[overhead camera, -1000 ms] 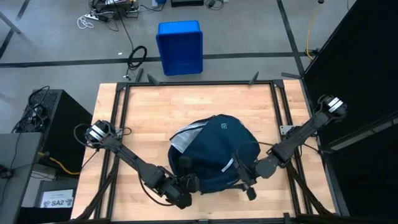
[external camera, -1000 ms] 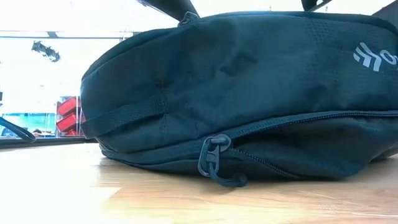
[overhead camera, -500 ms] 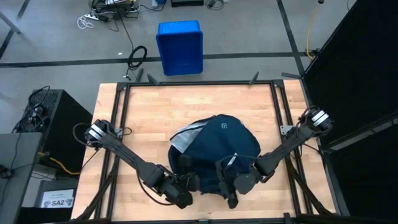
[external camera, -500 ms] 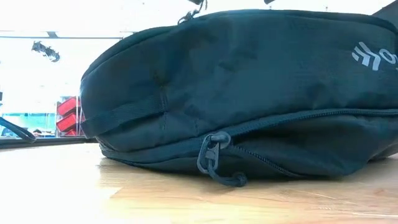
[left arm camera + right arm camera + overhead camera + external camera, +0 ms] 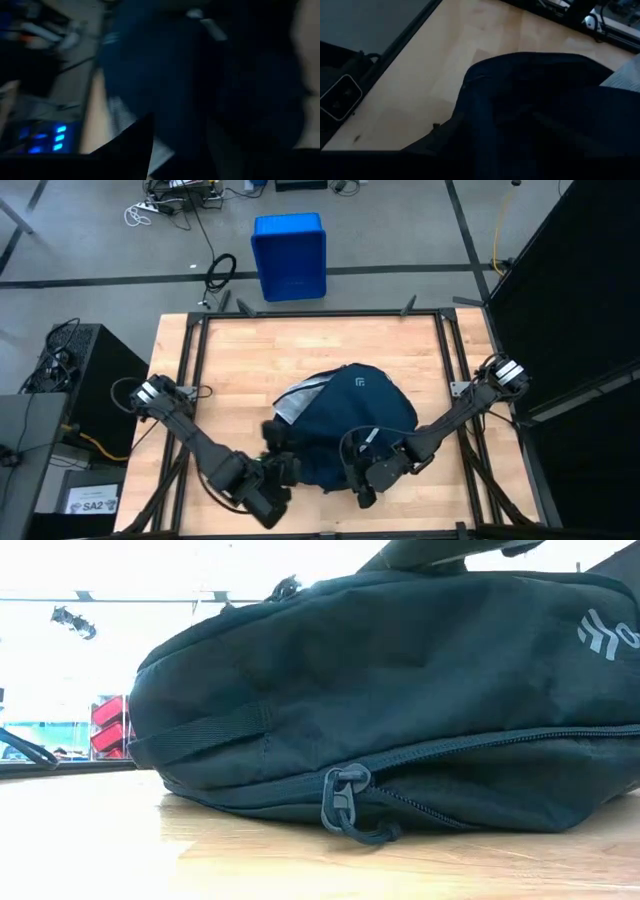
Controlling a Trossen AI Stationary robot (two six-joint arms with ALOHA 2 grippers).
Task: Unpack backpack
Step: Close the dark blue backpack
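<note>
Two grippers (finger state unclear on both) flank the backpack on the wooden table; blue bin beyond.

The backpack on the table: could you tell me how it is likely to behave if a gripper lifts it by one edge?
The backpack is probably floppy: the low view shows creased, dented fabric, so a lifted edge would likely fold. It lies broad and low on the table, so rolling seems unlikely. Its bulging shape suggests contents inside, so it may be fairly heavy.

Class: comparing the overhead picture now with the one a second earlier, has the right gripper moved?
Yes. The right gripper has slid along the backpack's near edge toward the left arm, away from the table's right-hand frame rail.
</note>
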